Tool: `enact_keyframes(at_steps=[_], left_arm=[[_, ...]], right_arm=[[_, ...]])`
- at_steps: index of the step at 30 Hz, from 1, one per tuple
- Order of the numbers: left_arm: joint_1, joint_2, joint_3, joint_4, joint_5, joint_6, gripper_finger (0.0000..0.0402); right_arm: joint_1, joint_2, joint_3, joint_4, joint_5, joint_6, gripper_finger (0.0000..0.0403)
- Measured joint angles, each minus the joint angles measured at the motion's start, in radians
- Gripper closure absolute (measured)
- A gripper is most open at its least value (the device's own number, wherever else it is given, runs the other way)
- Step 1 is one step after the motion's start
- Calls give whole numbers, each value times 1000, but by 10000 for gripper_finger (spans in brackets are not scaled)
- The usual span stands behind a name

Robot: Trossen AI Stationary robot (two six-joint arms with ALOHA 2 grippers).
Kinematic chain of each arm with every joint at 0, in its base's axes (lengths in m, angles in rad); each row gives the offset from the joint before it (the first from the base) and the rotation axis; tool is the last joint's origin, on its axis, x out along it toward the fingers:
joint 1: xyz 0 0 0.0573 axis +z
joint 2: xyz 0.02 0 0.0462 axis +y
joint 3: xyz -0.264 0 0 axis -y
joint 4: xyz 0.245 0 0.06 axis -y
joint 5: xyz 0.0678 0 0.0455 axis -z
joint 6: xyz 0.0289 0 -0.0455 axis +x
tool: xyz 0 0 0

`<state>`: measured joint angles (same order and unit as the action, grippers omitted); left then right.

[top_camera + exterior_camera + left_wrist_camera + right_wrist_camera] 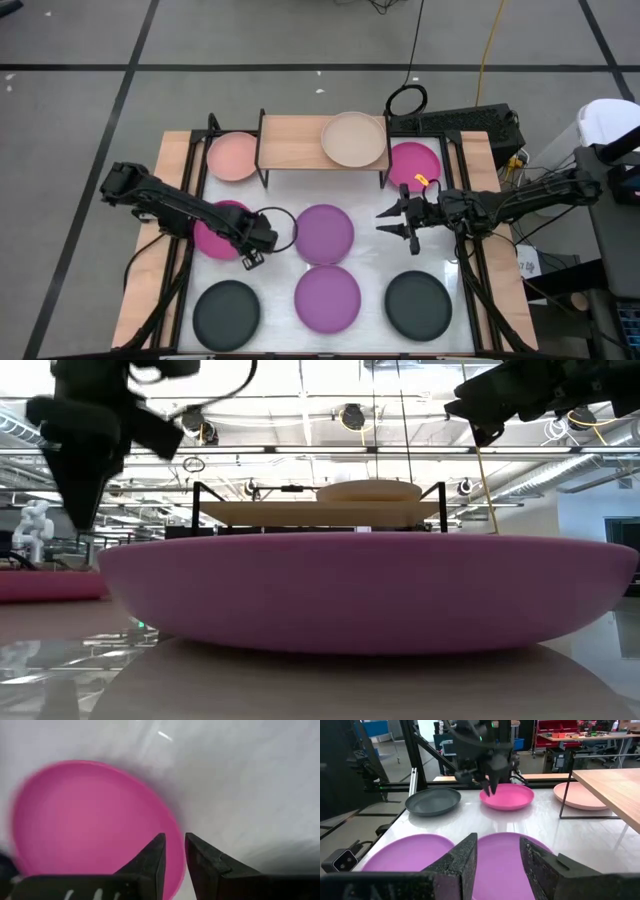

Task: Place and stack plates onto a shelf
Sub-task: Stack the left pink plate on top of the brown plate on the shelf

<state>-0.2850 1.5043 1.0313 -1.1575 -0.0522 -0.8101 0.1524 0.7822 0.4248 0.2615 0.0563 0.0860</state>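
Observation:
The light-wood shelf (295, 142) stands at the table's far edge with the beige plate (354, 139) on its right half. On the table lie a salmon plate (233, 156), two magenta plates (216, 236) (412, 165), two purple plates (325, 233) (328, 297) and two black plates (226, 313) (418, 304). My left gripper (250, 260) points down over the left magenta plate's rim (172, 845), fingers a narrow gap apart, above it in the low view (80, 520). My right gripper (383, 222) hovers open beside the far purple plate (495, 855).
The table's white top (375, 265) shows between the plates. Black frame rails run along both sides (470, 280). The shelf's thin black legs (562, 795) stand near the salmon plate (577, 795). A purple plate (370, 595) fills the low view's foreground.

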Motion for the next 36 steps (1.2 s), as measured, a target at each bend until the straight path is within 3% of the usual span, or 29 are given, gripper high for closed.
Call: enact_keyframes(at_steps=[5,12,22,28,36], left_arm=[[-22,0,27,19,-24,-35,322],[-26,2,-91,63,-25,-91,309],[-31,1,-244,344,18,-112,238],[-31,1,-262,347,22,-112,218],[0,-27,-194,241,194,-88,218]], right_arm=[[0,0,0,-7,-1,15,271],[0,1,0,-37,-3,34,271],[0,1,0,-30,0,32,271],[0,1,0,-27,3,33,271],[0,1,0,-27,5,33,271]])
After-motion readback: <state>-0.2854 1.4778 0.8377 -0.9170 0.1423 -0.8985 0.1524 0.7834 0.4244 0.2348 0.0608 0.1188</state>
